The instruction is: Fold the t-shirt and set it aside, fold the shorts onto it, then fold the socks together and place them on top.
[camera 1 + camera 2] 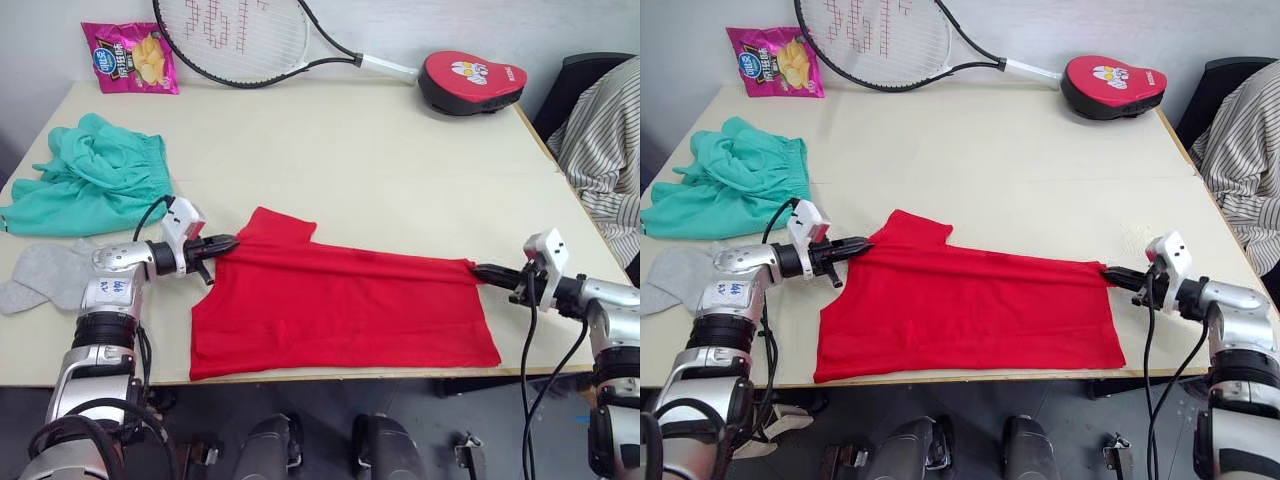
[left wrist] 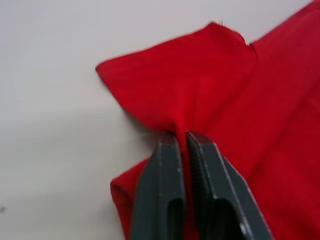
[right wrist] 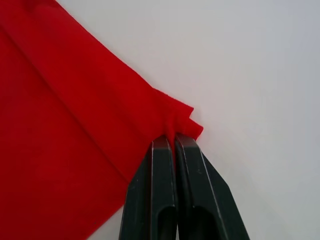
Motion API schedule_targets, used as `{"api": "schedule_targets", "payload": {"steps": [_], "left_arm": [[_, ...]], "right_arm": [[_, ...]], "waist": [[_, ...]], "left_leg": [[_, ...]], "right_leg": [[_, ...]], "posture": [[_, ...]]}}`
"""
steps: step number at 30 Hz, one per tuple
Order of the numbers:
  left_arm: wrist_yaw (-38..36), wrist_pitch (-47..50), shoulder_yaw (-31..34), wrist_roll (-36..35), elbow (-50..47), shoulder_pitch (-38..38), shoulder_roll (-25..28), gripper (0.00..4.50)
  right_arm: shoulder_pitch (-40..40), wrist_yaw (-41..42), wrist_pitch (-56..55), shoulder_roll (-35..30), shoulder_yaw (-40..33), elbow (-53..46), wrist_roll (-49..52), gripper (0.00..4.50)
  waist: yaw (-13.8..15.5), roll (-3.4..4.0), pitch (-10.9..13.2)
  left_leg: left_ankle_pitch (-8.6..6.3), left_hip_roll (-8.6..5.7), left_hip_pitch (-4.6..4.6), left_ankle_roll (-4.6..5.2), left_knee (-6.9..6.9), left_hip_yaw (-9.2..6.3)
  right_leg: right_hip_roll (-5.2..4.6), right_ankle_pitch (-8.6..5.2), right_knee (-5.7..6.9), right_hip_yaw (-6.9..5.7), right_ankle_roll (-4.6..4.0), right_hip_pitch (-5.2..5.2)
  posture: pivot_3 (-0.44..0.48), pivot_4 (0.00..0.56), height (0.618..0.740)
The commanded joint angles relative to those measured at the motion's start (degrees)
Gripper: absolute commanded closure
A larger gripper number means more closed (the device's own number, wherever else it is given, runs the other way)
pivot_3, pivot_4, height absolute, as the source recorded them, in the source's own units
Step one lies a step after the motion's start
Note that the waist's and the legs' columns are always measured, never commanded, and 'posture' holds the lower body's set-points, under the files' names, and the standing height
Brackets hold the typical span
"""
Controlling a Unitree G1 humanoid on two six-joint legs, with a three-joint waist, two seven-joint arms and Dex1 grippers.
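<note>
T-shirt: the red t-shirt [image 1: 340, 310] lies folded lengthwise on the worktop [image 1: 380, 160], close to its near edge, one sleeve sticking up toward the far side.
Left gripper: the left gripper [image 1: 226, 243] has its fingers [image 2: 165, 190] pressed together, pinching a bunch of cloth at the t-shirt's left end, just below the sleeve.
Right gripper: the right gripper [image 1: 482, 270] has its fingers [image 3: 160, 195] clamped on the t-shirt's far right corner.
Shorts: the teal shorts [image 1: 90, 180] sit crumpled to the left of the t-shirt and farther back, apart from it.
Socks: the grey socks [image 1: 40, 275] lie flat left of the t-shirt, beside the left arm, near the worktop's left edge.
Far side: a chip bag [image 1: 130, 58], a tennis racket [image 1: 250, 40] and a red pad [image 1: 470, 80] line the back edge, well beyond the t-shirt.
Open room: bare worktop stretches behind the t-shirt up to those things.
Right edge: a striped garment [image 1: 600, 150] hangs just off the worktop, right of the t-shirt.
</note>
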Motion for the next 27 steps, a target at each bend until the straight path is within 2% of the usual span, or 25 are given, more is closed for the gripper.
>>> {"api": "schedule_targets", "payload": {"steps": [1,4,7,10,15,18,25,27], "left_arm": [[-3.7,7.2,-0.1,-2.6,-2.2,-2.7,2.9,2.88],[-6.8,10.8,-1.3,-2.8,-0.5,-5.6,4.5,1.93],[-6.7,13.9,-3.0,-0.8,6.8,-12.5,5.0,0.98],[-4.8,13.2,-3.7,0.6,13.7,-18.3,3.7,0.02],[2.4,7.4,-6.1,5.0,24.7,-25.4,-0.8,0.02],[7.1,4.0,-6.2,6.5,29.3,-27.4,-3.1,0.0],[15.7,0.0,-5.8,8.3,36.1,-30.4,-7.6,0.0],[17.8,-0.8,-5.9,9.1,37.1,-30.9,-8.4,0.0]], "right_arm": [[0.8,0.3,-1.0,-2.8,-1.1,-3.4,1.1,3.49],[0.4,0.9,-2.0,-4.3,-1.1,-2.9,0.9,2.38],[-1.4,1.9,-2.7,-5.6,-0.5,-0.9,0.5,1.37],[-2.9,2.5,-2.8,-5.8,0.5,0.8,-0.2,1.33],[-4.7,3.5,-2.8,-5.5,3.4,3.7,-2.0,1.33],[-5.0,3.9,-2.6,-5.2,3.8,4.1,-1.6,1.95],[-3.5,4.6,-1.2,-4.4,3.7,1.2,-0.2,4.32],[-3.0,4.5,-1.0,-4.3,3.6,0.4,0.0,4.46]], "waist": [[0.0,0.0,0.0],[0.1,0.0,0.0],[0.1,0.0,0.0],[0.0,0.0,0.0],[0.1,-0.01,0.0],[0.0,-0.02,0.0],[0.0,-0.05,0.0],[0.0,-0.05,0.0]], "left_leg": [[0.0,0.0,0.0,0.0,0.01,-0.01],[0.0,0.0,0.0,0.0,0.02,-0.01],[-0.01,0.0,0.0,0.01,0.05,-0.01],[0.0,0.0,0.01,0.02,0.05,0.02],[0.0,0.0,0.01,0.04,0.08,0.03],[-0.01,-0.01,0.0,0.06,0.07,0.04],[-0.01,0.0,0.0,0.05,0.07,0.04],[-0.01,0.0,0.0,0.05,0.09,0.04]], "right_leg": [[0.0,0.0,0.01,0.01,0.0,0.0],[0.0,0.0,0.0,-0.02,0.0,0.0],[0.01,0.0,0.01,-0.04,0.0,0.02],[0.04,0.0,0.03,-0.15,0.0,0.02],[0.04,-0.01,0.04,-0.18,0.01,0.02],[0.05,-0.01,0.03,-0.18,0.01,0.01],[0.03,-0.01,0.04,-0.17,0.01,0.0],[0.03,-0.01,0.04,-0.17,0.01,0.0]], "posture": [[0.0,0.15,0.74],[0.0,0.15,0.74],[0.0,0.15,0.74],[0.0,0.15,0.74],[0.0,0.15,0.74],[0.0,0.15,0.74],[0.0,0.15,0.74],[0.0,0.15,0.74]]}}
